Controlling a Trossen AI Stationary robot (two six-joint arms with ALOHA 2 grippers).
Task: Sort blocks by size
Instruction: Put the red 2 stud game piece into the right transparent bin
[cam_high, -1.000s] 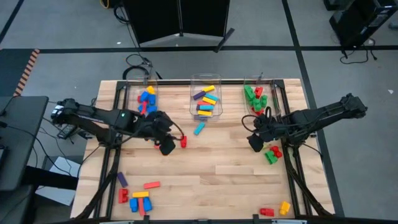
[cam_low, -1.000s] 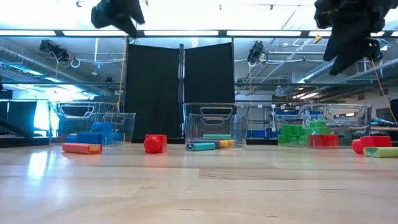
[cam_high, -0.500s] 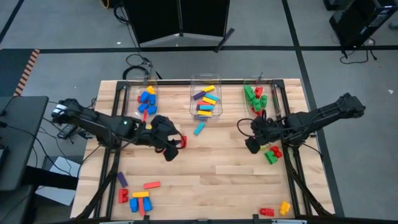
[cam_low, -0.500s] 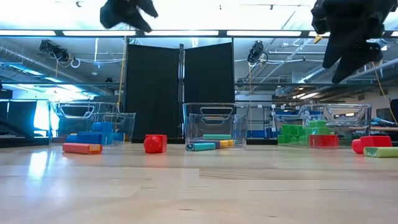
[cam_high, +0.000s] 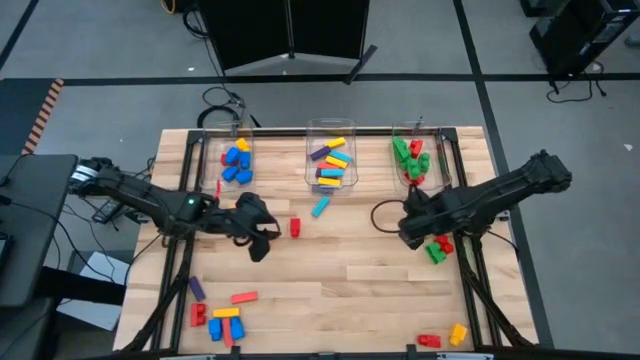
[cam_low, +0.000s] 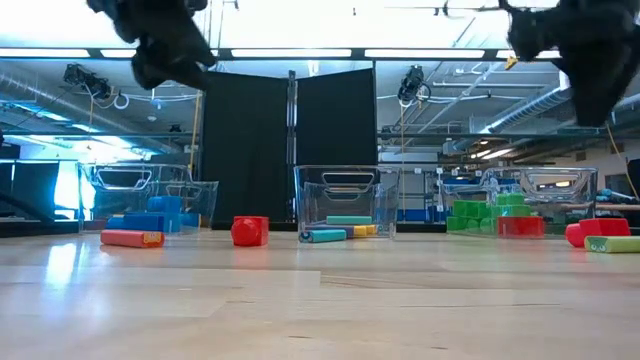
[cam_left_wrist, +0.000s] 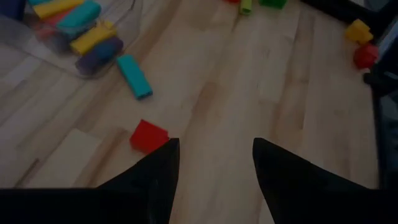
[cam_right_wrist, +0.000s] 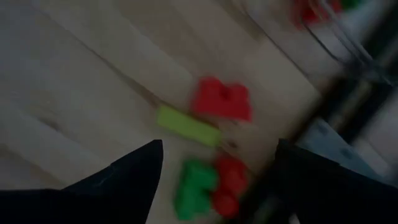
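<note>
Left end effector (cam_high: 257, 243) hangs open and empty above the tabletop (cam_high: 340, 280) — a red block (cam_high: 295, 227) lies just right of it. Right end effector (cam_high: 410, 231) is open too, beside red and green blocks (cam_high: 437, 248) at the right edge.

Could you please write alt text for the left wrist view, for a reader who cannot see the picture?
The left gripper hangs open and empty above a wooden table, with a small red block just beyond one finger. Farther off, a cyan block lies beside a clear bin holding long yellow, cyan and purple blocks.
</note>
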